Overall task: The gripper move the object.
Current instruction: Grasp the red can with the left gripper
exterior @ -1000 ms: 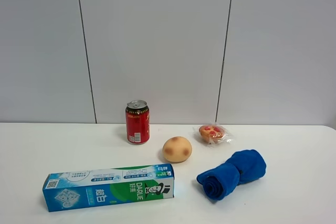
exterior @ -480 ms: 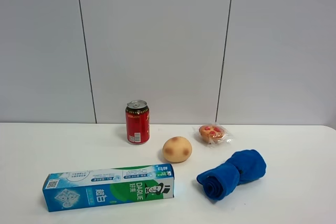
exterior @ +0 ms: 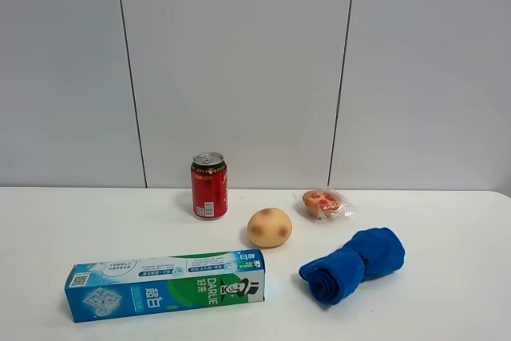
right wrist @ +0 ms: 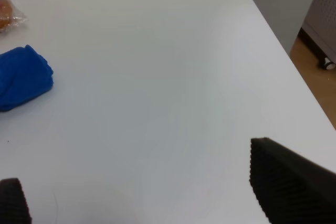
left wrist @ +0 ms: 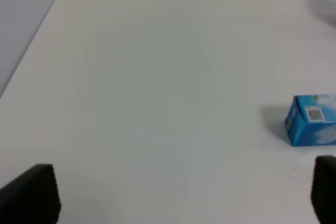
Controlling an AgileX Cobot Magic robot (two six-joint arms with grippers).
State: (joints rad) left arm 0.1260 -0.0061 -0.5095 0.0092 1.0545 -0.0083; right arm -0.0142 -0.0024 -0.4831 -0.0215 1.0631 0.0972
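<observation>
Status: task not started, as far as I can judge. The can [exterior: 209, 186] stands upright at the back of the table [exterior: 447, 221], near the wall, with nothing touching it. Neither arm shows in the high view.

Left gripper [left wrist: 176, 198]: only the two finger ends show at the edge of its wrist view, spread wide, nothing between them. It hangs over bare table, with one end of the toothpaste box [left wrist: 312, 119] off to the side and no can in sight.

Right gripper [right wrist: 152, 192]: same story, fingers well apart and empty, over the table's outer corner, with the blue towel [right wrist: 23, 77] and the wrapped pastry [right wrist: 6, 11] at the far edge of its view.

Everything is left to do – approach, grasp, lift, place. The left arm looks like the natural pick, since the can sits left of centre.

Clutter: the bun [exterior: 269, 227] is near the can but apart from it; box and towel lie well in front.

Surface – plain matte white top, flat. Behind it is a white panelled wall with dark seams. Brown floor [right wrist: 315, 72] shows past the table's right edge.
</observation>
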